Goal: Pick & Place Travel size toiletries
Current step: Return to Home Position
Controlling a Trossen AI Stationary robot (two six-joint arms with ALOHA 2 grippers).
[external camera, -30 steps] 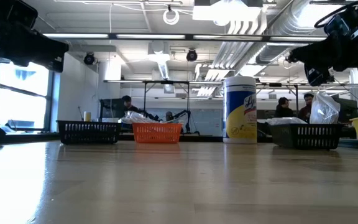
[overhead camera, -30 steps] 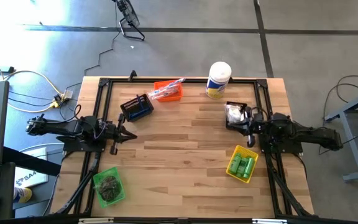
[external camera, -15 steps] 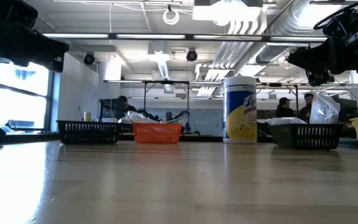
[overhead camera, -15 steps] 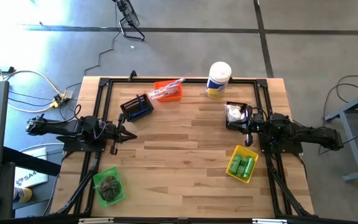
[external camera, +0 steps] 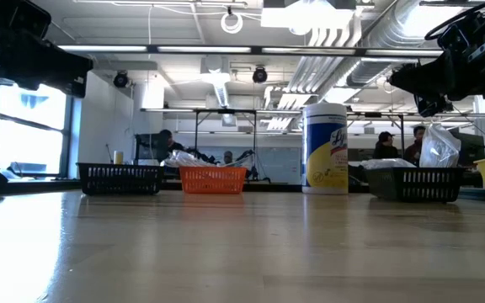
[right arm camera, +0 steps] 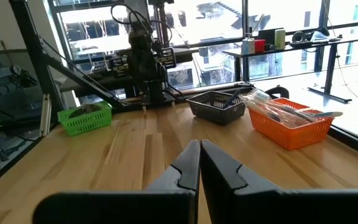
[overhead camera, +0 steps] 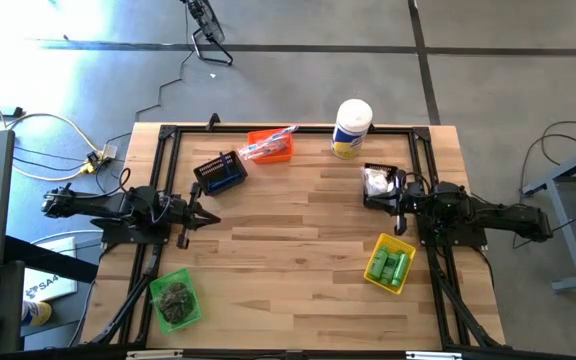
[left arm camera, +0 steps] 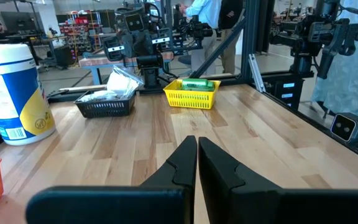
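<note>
**Step in hand:** judged to be the return to the rest pose, with sorting apparently complete.

**Left gripper** (overhead camera: 194, 216): sits at the left edge of the pale wooden-plank bench (overhead camera: 298, 240). Its fingers are pressed together on nothing.

**Right gripper** (overhead camera: 399, 203): sits at the right edge, just beside the right black mesh bin (overhead camera: 368, 170). Its fingers are likewise together and empty.

**Toiletries:**
- White cotton packs (overhead camera: 377, 182) lie in the right black mesh bin.
- Bright green mini bottles (overhead camera: 389, 267) lie in the yellow plastic bin (overhead camera: 383, 241).
- Clear-wrapped slim packets (overhead camera: 278, 140) lie in the orange bin (overhead camera: 256, 137).
- Dark round bundles (overhead camera: 176, 295) lie in the green bin (overhead camera: 190, 316).
- None is seen outside a bin.

**Next move, as judged:** settle both arms at rest, keeping the right one off the bin beside it.
</note>
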